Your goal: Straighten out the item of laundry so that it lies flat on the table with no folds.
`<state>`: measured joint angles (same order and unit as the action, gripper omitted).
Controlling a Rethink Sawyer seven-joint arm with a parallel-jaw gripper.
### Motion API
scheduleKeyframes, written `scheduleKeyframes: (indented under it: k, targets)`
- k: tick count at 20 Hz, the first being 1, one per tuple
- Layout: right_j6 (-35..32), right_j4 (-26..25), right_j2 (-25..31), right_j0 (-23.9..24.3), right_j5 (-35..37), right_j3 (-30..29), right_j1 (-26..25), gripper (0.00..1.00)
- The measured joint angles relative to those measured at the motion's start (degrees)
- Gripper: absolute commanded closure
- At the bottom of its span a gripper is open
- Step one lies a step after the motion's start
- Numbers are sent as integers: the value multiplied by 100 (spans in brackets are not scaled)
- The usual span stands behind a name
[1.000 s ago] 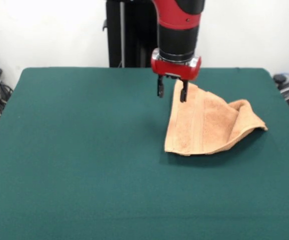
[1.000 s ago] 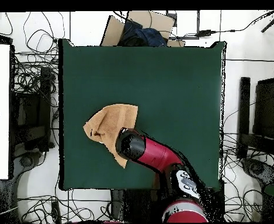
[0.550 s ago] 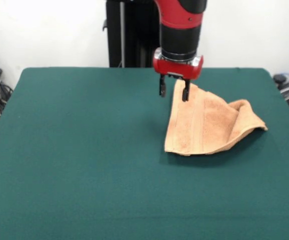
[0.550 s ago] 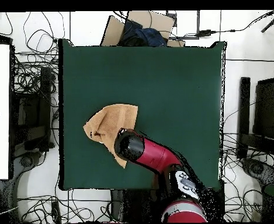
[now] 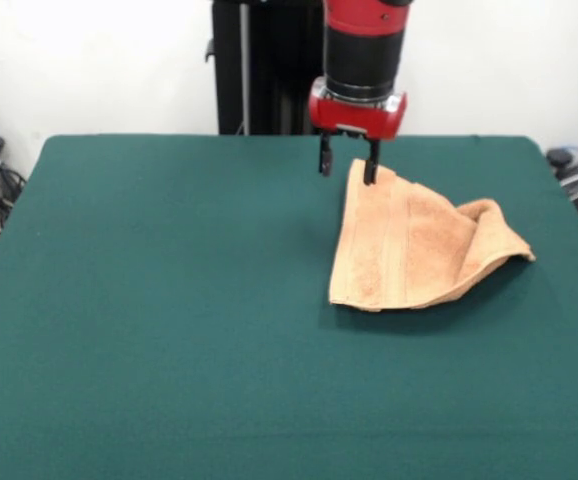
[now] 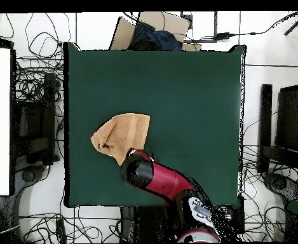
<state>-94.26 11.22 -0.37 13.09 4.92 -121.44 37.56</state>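
I have the black two-fingered tool (image 5: 346, 168) under its red wrist hanging above the far corner of the small peach-orange terry-cloth towel (image 5: 414, 247), its fingers spread apart with nothing between them. The towel lies on the right half of the dark green felt-covered surface (image 5: 159, 330), folded over itself into a rough triangle, with one flap humped up at its right side. In the overhead view the arm (image 6: 156, 178) covers that same corner. My worry is the next grab: if I pinch both layers at the corner together, the fold only drags along instead of opening. If I come down too shallow, the fingers may close on air or catch loose terry loops and bunch the cloth further.
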Motion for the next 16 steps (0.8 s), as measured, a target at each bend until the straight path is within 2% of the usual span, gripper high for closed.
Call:
scheduleKeyframes:
  k: [6,16]
  targets:
    - [0,0,0,0,-241,-218,26,0]
    - [0,0,4,26,-227,-95,-48,0]
